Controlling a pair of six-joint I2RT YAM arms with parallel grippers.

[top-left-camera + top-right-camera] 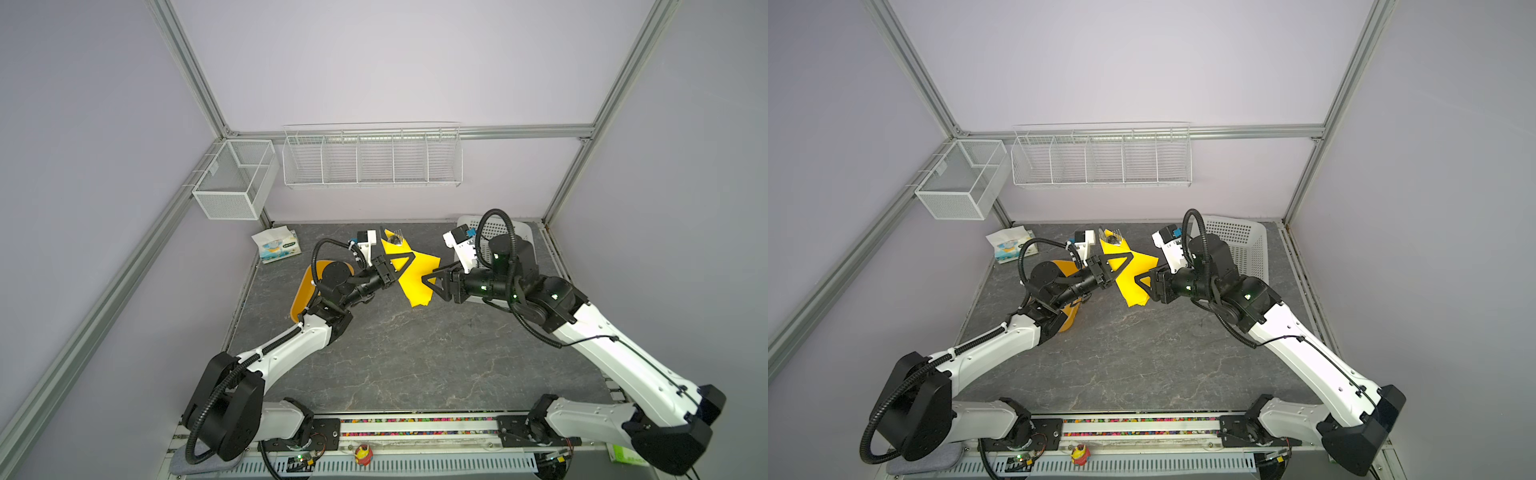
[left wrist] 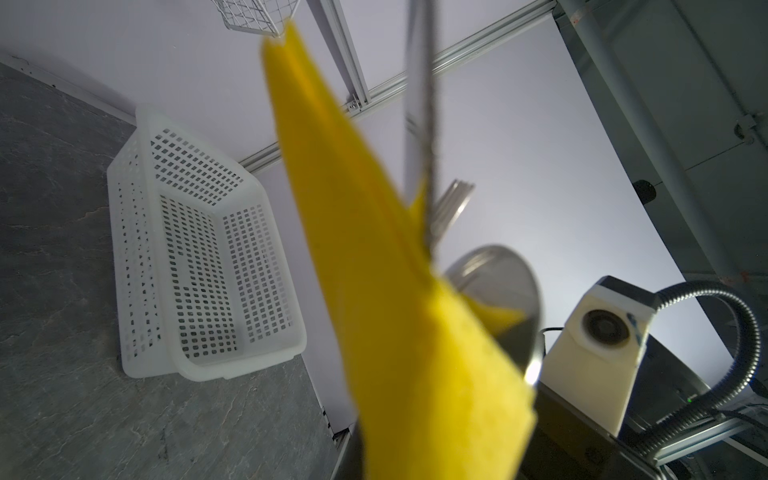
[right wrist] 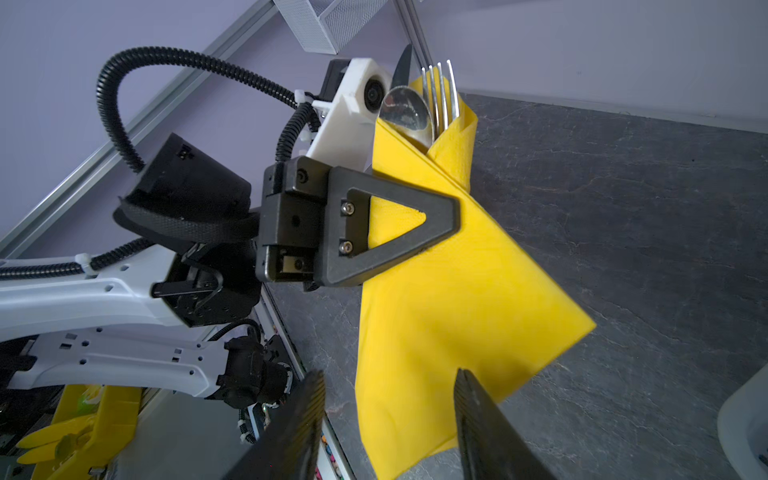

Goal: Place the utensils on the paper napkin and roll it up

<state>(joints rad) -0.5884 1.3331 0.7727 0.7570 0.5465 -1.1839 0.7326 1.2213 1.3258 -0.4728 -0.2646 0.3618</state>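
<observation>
Above the worktop [image 1: 395, 353], near its far edge, the paper napkin [image 3: 449, 316] hangs half rolled around the utensils [image 3: 436, 104], with fork tines and a spoon bowl poking out on top. The left gripper [image 3: 440, 224] is clamped tight on the roll's middle. The right gripper [image 3: 388, 376] has its jaws well apart, one on either side of the loose lower flap and not pinching it. Print on the tissue pack [image 1: 276, 245] by the far left corner is too small to read.

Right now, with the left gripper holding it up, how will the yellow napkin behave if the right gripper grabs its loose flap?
Likely floppy: the paper napkin hangs in soft folds below the left gripper. It looks thin, so a hard tug may tear it. The utensils stick out of a loose wrap and might slide free.
</observation>
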